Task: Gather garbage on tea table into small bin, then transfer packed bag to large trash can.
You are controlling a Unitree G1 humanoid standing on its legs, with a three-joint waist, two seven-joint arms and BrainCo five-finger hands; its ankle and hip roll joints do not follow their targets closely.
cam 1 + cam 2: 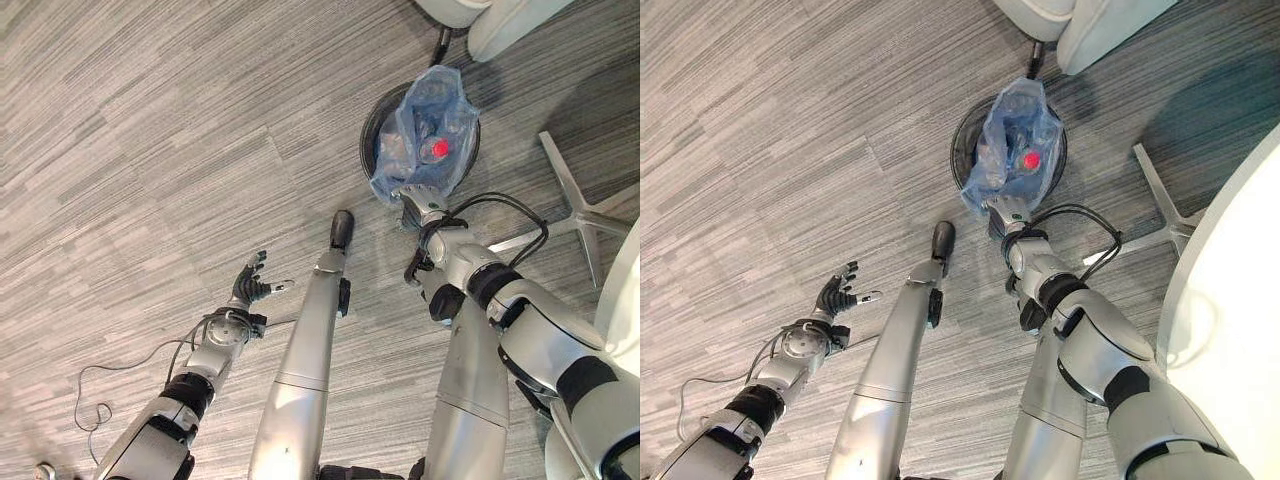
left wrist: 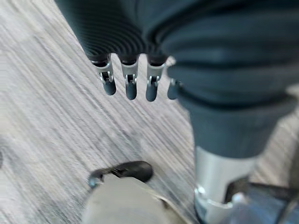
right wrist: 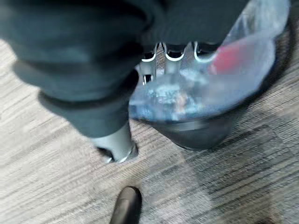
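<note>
Small bin [image 1: 374,118] on the floor, blue packed bag [image 1: 425,125] still sitting in it. My right hand [image 1: 424,203] at the bag's edge, grip unclear. Lift straight up. Left hand [image 1: 251,284] idle, fingers spread.

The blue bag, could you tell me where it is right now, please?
The blue bag sits in the dark round bin on the floor, ahead and to the right, with the right hand at its near edge.
</note>
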